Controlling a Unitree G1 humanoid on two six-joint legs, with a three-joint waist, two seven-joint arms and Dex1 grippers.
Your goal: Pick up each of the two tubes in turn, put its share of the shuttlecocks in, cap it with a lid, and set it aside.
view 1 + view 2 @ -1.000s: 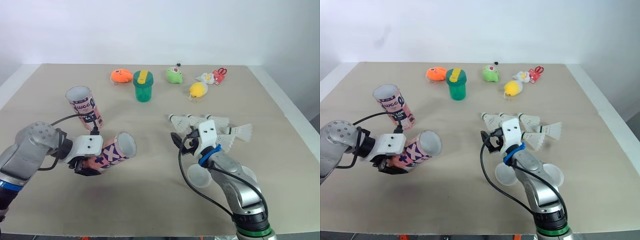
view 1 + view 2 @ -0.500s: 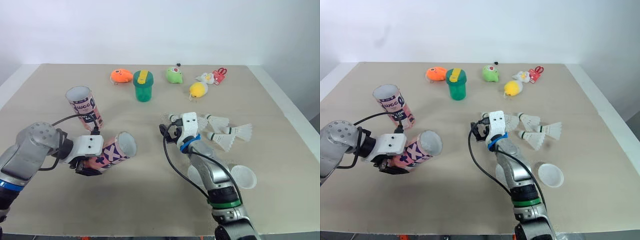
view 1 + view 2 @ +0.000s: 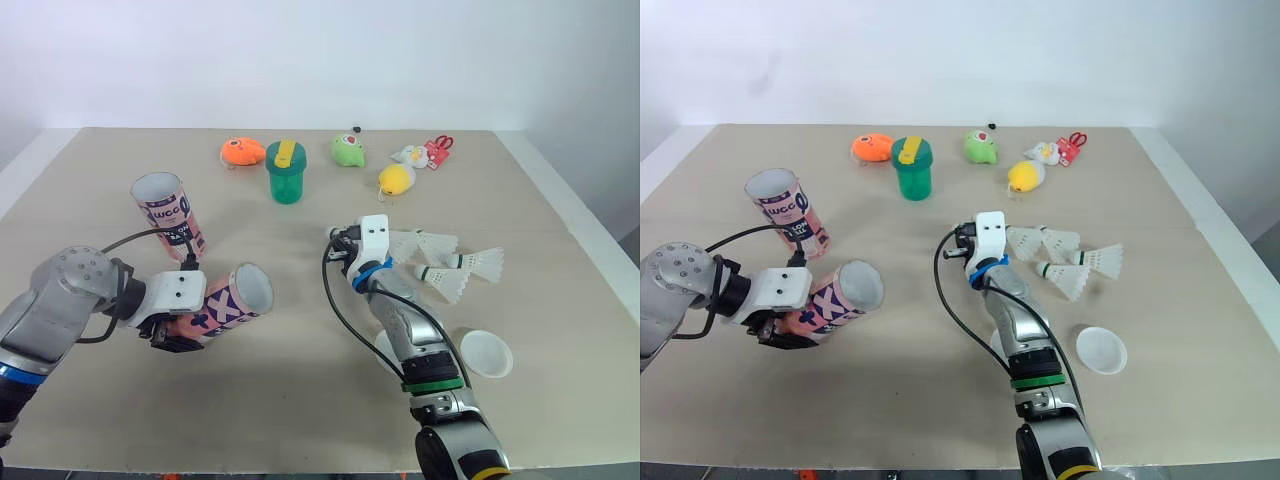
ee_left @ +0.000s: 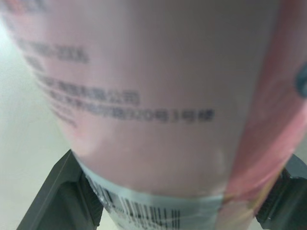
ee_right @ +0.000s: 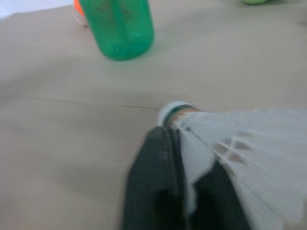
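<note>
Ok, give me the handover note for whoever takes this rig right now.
Left gripper: shut on a tube, held tilted with its open mouth toward the shuttlecocks.
Right gripper: fingers pinching one shuttlecock by its skirt.
Second tube stands open behind the left arm. Other shuttlecocks lie beside the right gripper. A lid lies near them, and a second lid is partly under the right arm.
Done: first tube picked up.
Left: load both tubes, cap each, set aside.

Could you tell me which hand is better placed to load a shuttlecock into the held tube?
Right hand: it pinches a shuttlecock by its feathers, while the left hand is full, gripping the tube.
</note>
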